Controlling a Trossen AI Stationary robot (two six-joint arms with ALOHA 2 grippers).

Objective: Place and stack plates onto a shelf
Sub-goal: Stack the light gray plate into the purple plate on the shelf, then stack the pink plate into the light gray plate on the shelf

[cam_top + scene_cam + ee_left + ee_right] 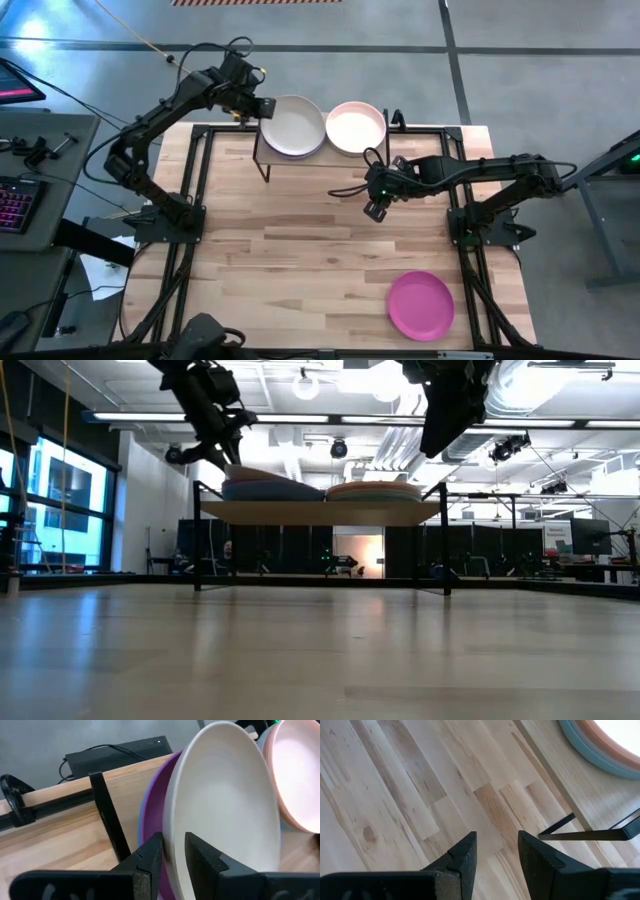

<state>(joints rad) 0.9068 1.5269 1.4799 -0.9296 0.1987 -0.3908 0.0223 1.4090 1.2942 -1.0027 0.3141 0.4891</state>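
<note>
The shelf (300, 160) stands at the table's far edge and carries two stacks of plates. The left stack is topped by the cream plate (292, 126), which is tilted over a purple plate (152, 805). The right stack is topped by the pale pink plate (355, 127), with peach and teal rims below it (600, 750). My left gripper (257, 107) is shut at the cream plate's left rim. My right gripper (378, 208) hovers open over bare table, near the shelf's right legs, and holds nothing. The magenta plate (421, 305) lies flat near the table's right near corner. My left gripper pinches the cream plate's rim (172, 865) on the side toward the table's left, one finger (150, 857) under the rim and the other (200, 862) on the inner face. The fingers come from the left, slanting down. The plate is tilted, its left rim raised off the purple plate.
The shelf's thin black legs (107, 815) stand close beside my left gripper. Wide bare wood (300, 260) lies between the shelf and the near edge. Black frame rails (195, 180) run along the table's left and right sides.
</note>
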